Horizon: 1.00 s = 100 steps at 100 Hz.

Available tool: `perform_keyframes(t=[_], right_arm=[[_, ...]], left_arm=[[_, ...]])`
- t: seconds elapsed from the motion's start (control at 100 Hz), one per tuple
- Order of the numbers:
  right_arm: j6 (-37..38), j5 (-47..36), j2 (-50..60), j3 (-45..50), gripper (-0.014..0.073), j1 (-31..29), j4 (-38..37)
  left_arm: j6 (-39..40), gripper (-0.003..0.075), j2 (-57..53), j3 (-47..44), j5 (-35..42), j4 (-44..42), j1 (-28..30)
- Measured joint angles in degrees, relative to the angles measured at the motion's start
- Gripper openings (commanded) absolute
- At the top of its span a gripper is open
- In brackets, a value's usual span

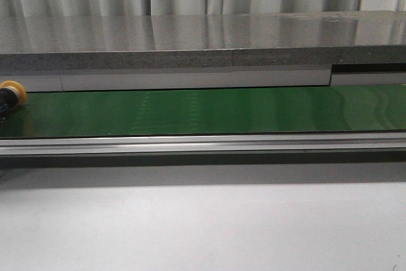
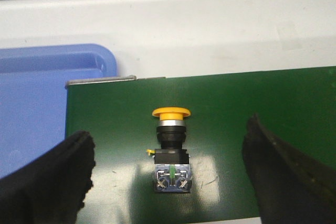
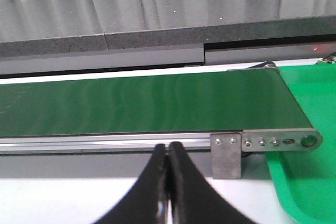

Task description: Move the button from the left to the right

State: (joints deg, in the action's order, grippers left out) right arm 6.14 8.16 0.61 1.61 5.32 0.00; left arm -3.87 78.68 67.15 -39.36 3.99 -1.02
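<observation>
The button (image 2: 170, 148) lies on its side on the green belt (image 2: 236, 103), yellow cap pointing away from its black body and terminal block. My left gripper (image 2: 169, 145) is open, its black fingers (image 2: 58, 177) wide apart on either side of the button, not touching it. In the front view the button's yellow cap (image 1: 11, 93) and part of its black body show at the far left end of the belt (image 1: 209, 111). My right gripper (image 3: 168, 148) is shut with nothing in it, hovering in front of the belt's right end (image 3: 157, 100).
A blue tray (image 2: 42, 98) sits beside the belt's left end. A green tray (image 3: 310, 177) lies past the belt's right end, by the metal roller bracket (image 3: 273, 142). A grey ledge (image 1: 203, 42) runs behind the belt; white table (image 1: 203, 226) lies in front.
</observation>
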Motion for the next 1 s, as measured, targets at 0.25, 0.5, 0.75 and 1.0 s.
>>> perform_keyframes(t=[0.25,0.5,0.75,1.0], right_arm=[[0.0,0.0,0.0,0.0,-0.0067,0.0,0.0],[0.0,0.0,0.0,0.0,-0.0067,0.0,0.0],[0.0,0.0,0.0,0.0,-0.0067,0.0,0.0],[0.0,0.0,0.0,0.0,-0.0067,0.0,0.0]], left_arm=[[0.0,0.0563,-17.3,-16.4,13.1,0.0,-0.8],[0.0,0.0563,-33.1,-34.0,27.9,-0.5,-0.8],[0.0,0.0563,-45.1,-45.9,39.4,-0.4,-0.8],[0.0,0.0563,-51.5,-50.8,40.3,-0.3,-0.8]])
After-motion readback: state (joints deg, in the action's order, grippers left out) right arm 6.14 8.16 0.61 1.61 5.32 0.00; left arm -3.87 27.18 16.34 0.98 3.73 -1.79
